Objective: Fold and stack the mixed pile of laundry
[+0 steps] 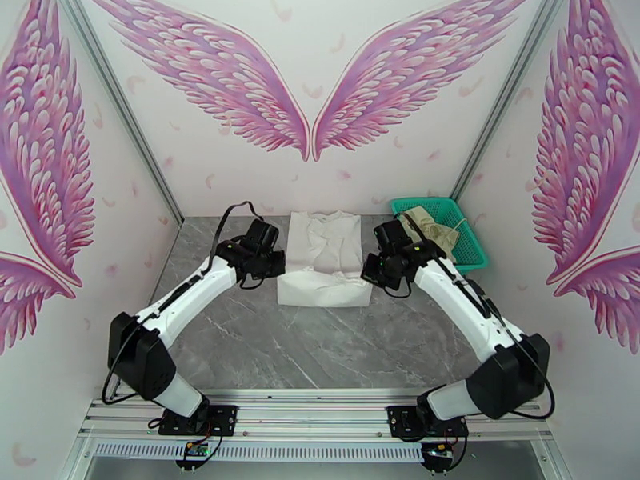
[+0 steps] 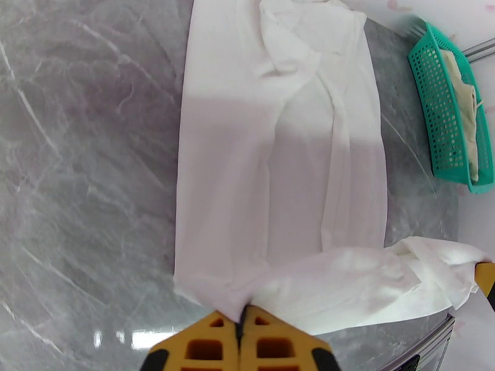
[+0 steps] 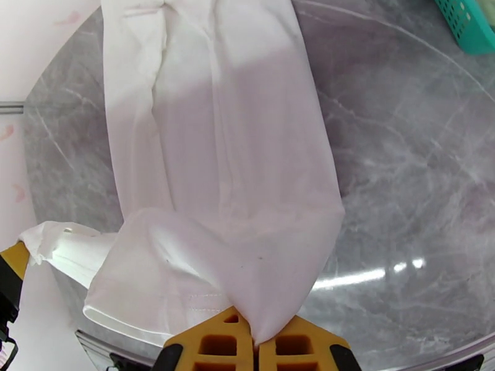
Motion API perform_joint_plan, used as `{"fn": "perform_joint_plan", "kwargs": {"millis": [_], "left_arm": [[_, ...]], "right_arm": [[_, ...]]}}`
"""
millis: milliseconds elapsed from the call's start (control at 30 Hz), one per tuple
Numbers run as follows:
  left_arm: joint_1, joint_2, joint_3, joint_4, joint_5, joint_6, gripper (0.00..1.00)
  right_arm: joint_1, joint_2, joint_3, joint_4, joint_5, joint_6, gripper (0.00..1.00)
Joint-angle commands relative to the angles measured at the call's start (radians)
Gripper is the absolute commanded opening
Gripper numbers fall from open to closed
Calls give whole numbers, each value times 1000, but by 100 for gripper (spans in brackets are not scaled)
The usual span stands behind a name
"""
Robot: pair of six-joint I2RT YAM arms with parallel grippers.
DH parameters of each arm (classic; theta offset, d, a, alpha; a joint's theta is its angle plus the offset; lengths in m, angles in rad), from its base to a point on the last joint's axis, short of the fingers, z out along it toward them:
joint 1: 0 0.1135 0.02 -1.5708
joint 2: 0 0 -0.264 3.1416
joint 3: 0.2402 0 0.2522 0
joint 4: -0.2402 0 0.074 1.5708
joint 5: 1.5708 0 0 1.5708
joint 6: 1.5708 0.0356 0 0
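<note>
The left hand [image 2: 241, 319] and right hand [image 3: 255, 334] each pinch shut on a hem corner of the white shirt [image 1: 324, 250], which looks soft, light and floppy.

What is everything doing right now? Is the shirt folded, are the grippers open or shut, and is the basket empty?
white shirt: lying on the table, sides folded in, near end pinched at both corners.
left gripper: shut on the white shirt.
right gripper: shut on the white shirt.
beige garment: crumpled in the basket, not folded.
green basket: upright at the table's far right corner, holding the beige garment.
</note>
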Motion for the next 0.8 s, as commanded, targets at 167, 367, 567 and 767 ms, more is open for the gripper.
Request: {"fn": "perform_joint_plan", "kwargs": {"millis": [167, 367, 567, 767], "left_arm": [[56, 265, 263, 27, 56, 76, 0], [103, 397, 322, 61, 82, 65, 0], [132, 525, 387, 104, 148, 56, 0], [161, 624, 417, 216, 205, 29, 13]], "right_arm": [[-75, 236, 178, 101, -70, -49, 4], [-115, 398, 254, 169, -151, -54, 3], [-143, 568, 356, 171, -192, -68, 7], [-173, 678, 381, 244, -232, -66, 40]]}}
